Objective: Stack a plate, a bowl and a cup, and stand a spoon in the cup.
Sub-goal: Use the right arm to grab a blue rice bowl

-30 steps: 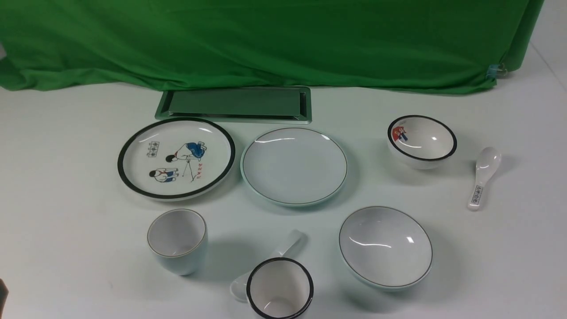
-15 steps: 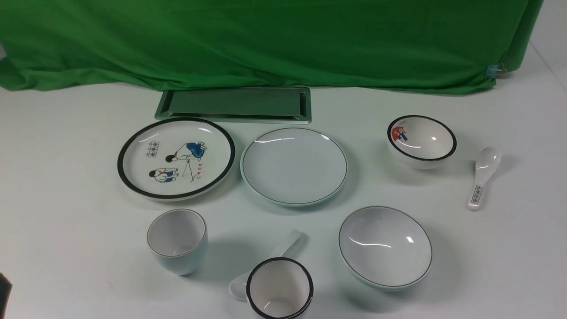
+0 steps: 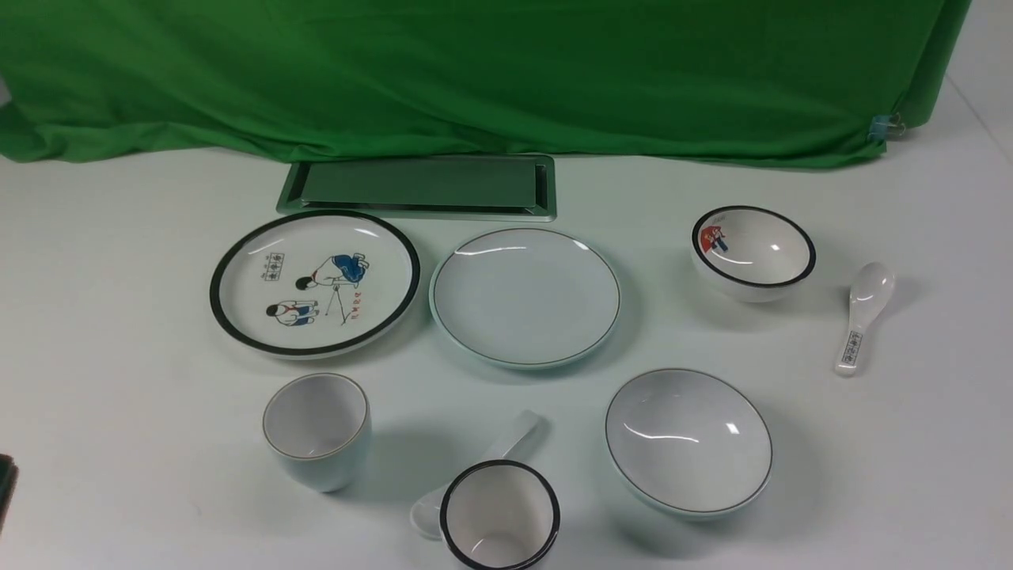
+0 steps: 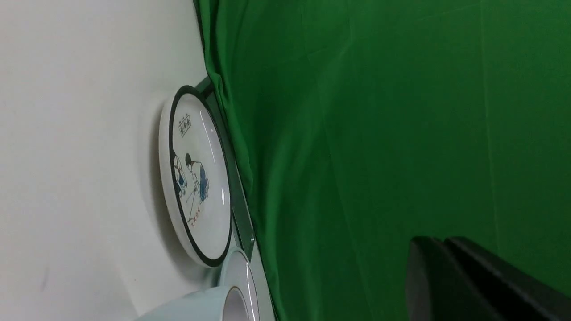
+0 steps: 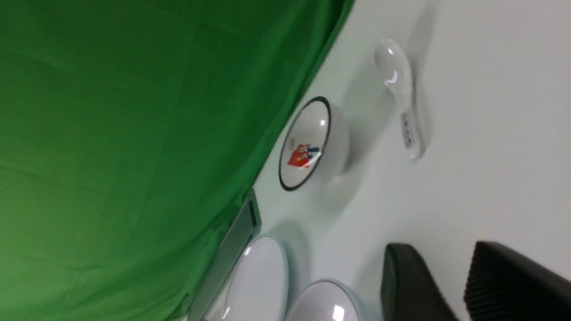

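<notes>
A white table (image 3: 119, 277) backed by green cloth (image 3: 475, 71) bears the plate (image 3: 526, 297) mid-table. The bowl (image 3: 688, 441) sits nearer on the right and the cup (image 3: 318, 431) nearer on the left, both showing bare insides. The spoon (image 3: 518, 435) lies behind a black-rimmed cup (image 3: 500, 514), its scoop mostly hidden. The left gripper (image 4: 439, 249) has its fingers pressed together; the right gripper (image 5: 439, 254) has its fingers apart, with bare table between.

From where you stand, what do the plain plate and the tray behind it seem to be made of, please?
The plain plate: glazed ceramic or melamine; glossy, with sharp light streaks. The tray: probably brushed metal; dull grey sheen, bevelled rim.
</notes>
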Robot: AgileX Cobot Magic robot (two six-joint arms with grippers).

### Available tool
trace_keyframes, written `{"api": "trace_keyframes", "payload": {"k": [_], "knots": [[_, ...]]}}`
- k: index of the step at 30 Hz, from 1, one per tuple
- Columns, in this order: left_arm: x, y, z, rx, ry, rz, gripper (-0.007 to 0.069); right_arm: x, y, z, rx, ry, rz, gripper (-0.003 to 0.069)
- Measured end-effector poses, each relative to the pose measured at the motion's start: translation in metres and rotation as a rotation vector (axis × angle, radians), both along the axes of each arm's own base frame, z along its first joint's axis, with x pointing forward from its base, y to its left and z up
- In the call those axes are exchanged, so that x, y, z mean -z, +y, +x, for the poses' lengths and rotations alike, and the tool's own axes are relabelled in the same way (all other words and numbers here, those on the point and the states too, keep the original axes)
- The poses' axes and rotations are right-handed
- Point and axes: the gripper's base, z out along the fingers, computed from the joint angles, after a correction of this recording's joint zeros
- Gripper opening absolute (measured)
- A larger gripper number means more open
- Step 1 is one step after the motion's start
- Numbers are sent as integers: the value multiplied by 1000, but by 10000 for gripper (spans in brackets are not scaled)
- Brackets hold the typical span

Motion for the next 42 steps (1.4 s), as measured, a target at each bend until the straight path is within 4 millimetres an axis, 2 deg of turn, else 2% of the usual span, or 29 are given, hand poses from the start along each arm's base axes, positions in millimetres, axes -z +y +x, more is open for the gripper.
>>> {"api": "trace_keyframes", "payload": {"k": [1, 3, 4, 5, 6, 7, 8, 10, 13, 15, 16, 17, 18, 19, 20, 22, 24, 26, 27, 28, 29, 30, 33, 36, 38, 39, 41, 42], "knots": [[-18, -2, -3, 10, -36, 114, -29, -5, 0, 1, -22, -64, -82, 228], [-38, -4, -8, 13, -74, 250, -29, -11, 1, 0, -48, -105, -181, 206], [-59, -6, -13, 23, -96, 371, -29, -17, 2, 0, -70, -127, -254, 183], [-59, -6, -12, 21, -90, 389, -29, -21, 3, 0, -78, -138, -285, 171], [-81, -9, -13, 49, -56, 524, -29, -37, 4, 1, -117, -168, -422, 115], [-93, -10, -11, 70, -19, 617, -29, -52, 5, 2, -137, -190, -528, 69], [-97, -11, -9, 81, 4, 646, -29, -54, 6, 2, -141, -193, -545, 62], [-119, -11, 9, 179, 180, 854, -29, -84, 10, 13, -201, -192, -747, 17], [-141, -9, 41, 383, 407, 1093, -29, -127, 18, 37, -325, -122, -976, 11], [-145, -9, 51, 455, 469, 1148, -29, -135, 23, 49, -404, -55, -1053, 11], [-150, -8, 67, 565, 553, 1199, -29, -148, 29, 67, -512, 34, -1135, 11], [-153, -7, 77, 615, 585, 1219, -29, -156, 32, 75, -562, 72, -1169, 11], [-153, -8, 79, 633, 595, 1222, -29, -156, 33, 77, -590, 95, -1183, 11], [-155, -9, 90, 689, 622, 1232, -29, -159, 36, 88, -662, 159, -1214, 11], [-155, -13, 105, 759, 638, 1249, -29, -157, 43, 110, -786, 280, -1234, 11], [-152, -22, 117, 846, 640, 1283, -29, -154, 50, 127, -880, 357, -1244, 13], [-146, -37, 130, 963, 636, 1336, -29, -143, 61, 147, -979, 423, -1251, 13], [-142, -45, 135, 1011, 630, 1361, -29, -135, 68, 157, -1032, 451, -1260, 15], [-134, -58, 142, 1085, 621, 1411, -29, -122, 79, 169, -1101, 480, -1272, 21], [-134, -60, 143, 1092, 618, 1416, -29, -122, 80, 169, -1103, 477, -1274, 22], [-128, -69, 147, 1135, 609, 1445, -29, -108, 89, 179, -1154, 516, -1268, 37], [-126, -73, 148, 1147, 603, 1453, -29, -103, 92, 182, -1168, 529, -1265, 47], [-120, -88, 156, 1168, 558, 1491, -29, -73, 101, 202, -1184, 620, -1221, 152], [-117, -94, 161, 1161, 533, 1503, -29, -47, 106, 219, -1159, 676, -1191, 316], [-116, -95, 165, 1146, 520, 1515, -29, -29, 110, 231, -1133, 698, -1167, 450], [-116, -95, 165, 1145, 518, 1515, -29, -28, 111, 232, -1126, 697, -1161, 459], [-118, -94, 168, 1112, 502, 1544, -29, -9, 115, 242, -1101, 730, -1124, 528], [-118, -94, 169, 1106, 499, 1552, -29, -2, 117, 245, -1095, 741, -1107, 536]]}}
